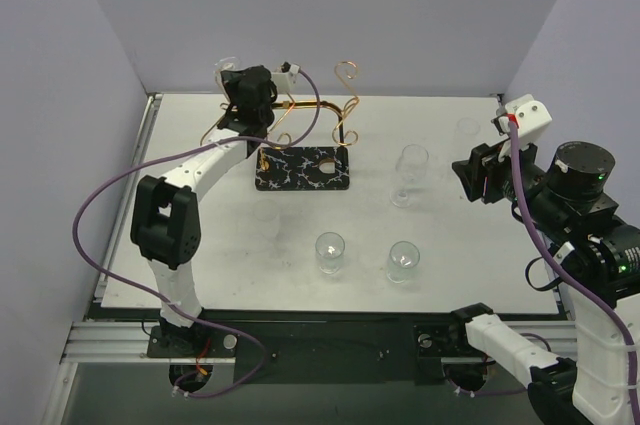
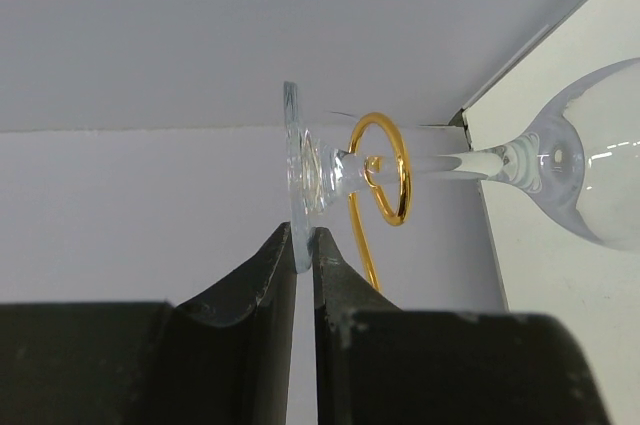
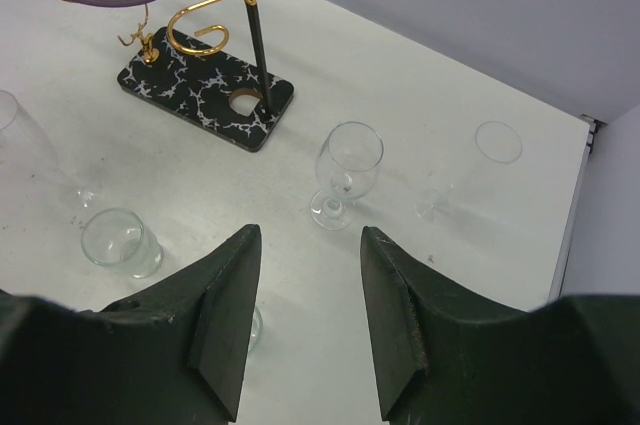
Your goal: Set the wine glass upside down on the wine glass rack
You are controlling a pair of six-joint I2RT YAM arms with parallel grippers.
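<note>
a lab test cell: plain lavender partition walls [image 1: 330, 15] around a white table [image 1: 450, 275] on aluminium rails [image 1: 110, 340].

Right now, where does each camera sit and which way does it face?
Top: above and behind, facing down on the table, left arm and right arm showing.
Left wrist: sideways past shut jaws pinching the glass foot; rack loop behind.
Right wrist: down over open jaws at loose glasses.
Top and right wrist share the rack base.
</note>
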